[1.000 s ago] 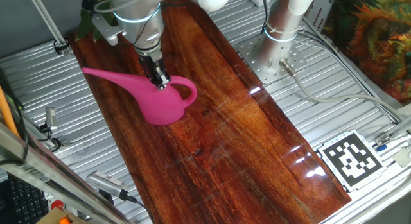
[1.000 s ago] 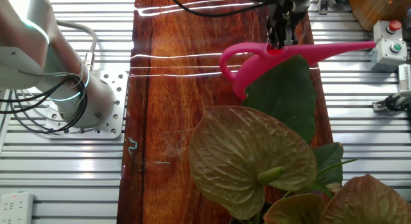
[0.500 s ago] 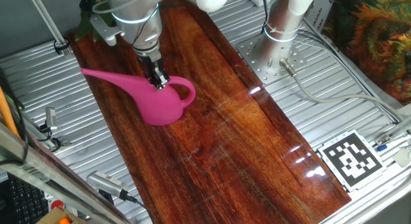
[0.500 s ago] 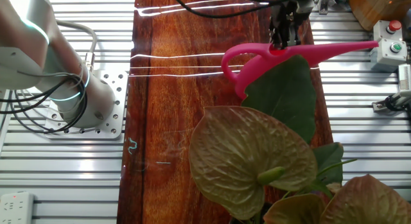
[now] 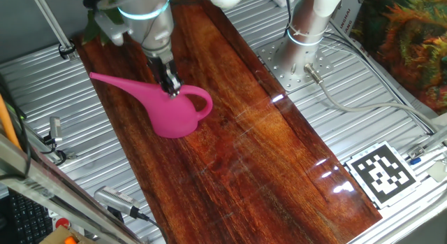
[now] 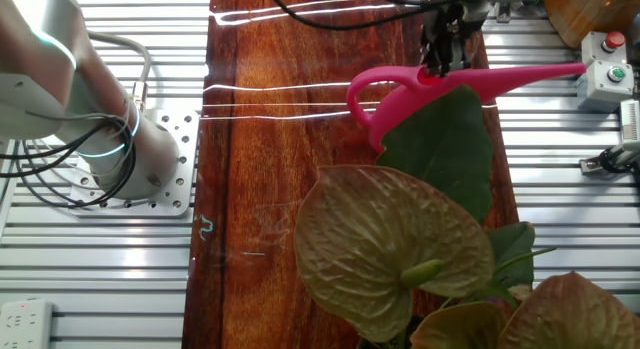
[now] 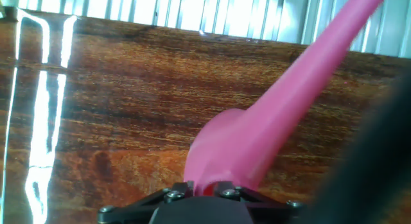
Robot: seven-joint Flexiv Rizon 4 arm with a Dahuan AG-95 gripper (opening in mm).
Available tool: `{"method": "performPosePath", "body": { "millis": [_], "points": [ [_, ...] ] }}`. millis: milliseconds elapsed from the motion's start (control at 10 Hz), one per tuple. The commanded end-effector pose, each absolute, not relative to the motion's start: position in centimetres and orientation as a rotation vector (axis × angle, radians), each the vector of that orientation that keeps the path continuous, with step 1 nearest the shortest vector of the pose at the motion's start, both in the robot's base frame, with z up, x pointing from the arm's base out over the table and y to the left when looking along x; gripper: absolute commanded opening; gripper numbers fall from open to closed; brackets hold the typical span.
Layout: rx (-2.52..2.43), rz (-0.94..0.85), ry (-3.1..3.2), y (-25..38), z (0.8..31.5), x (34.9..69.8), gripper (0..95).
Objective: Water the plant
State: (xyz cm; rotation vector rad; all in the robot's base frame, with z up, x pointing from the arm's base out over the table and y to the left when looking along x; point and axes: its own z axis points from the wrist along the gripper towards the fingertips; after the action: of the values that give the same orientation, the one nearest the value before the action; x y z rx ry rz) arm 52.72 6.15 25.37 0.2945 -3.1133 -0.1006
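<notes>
The wooden board (image 5: pixel 244 132) lies lengthwise on the ribbed metal table (image 5: pixel 391 125). The bolted arm base (image 5: pixel 307 34) stands on a perforated plate beside the board, with a grey cable running from it across the table. A square black-and-white marker tag (image 5: pixel 382 173) lies near one end of the board. A printed orange-and-green picture (image 5: pixel 412 41) fills the table corner, well apart from the work area. In the other fixed view a control box with a red and a green button (image 6: pixel 606 74) sits just past the spout tip.

The pink watering can (image 5: pixel 167 108) is over the board, body round, loop handle on one side, long spout (image 5: pixel 115 83) running out past the board edge. In the other fixed view broad leaves of the plant (image 6: pixel 440 149) stand in the foreground; one dark-green leaf covers most of the can body, and larger olive leaves lie nearer the camera. In the first fixed view only a few dark leaves (image 5: pixel 92 24) show behind the arm's wrist.

The arm reaches down from above, wrist near vertical. The gripper (image 5: pixel 171 88) is clamped on the top of the can where handle meets body (image 6: pixel 436 64). The hand view looks along the spout (image 7: pixel 302 76) toward the table; a dark blur covers its lower right corner
</notes>
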Motion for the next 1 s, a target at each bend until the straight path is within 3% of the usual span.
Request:
{"method": "performPosePath", "body": {
  "millis": [100, 1000],
  "points": [
    [0.294, -0.105, -3.118, 6.06, 28.73, 52.39, 57.0],
    [0.293, -0.107, -3.108, 6.23, 28.48, 52.87, 57.0]
  ]
}}
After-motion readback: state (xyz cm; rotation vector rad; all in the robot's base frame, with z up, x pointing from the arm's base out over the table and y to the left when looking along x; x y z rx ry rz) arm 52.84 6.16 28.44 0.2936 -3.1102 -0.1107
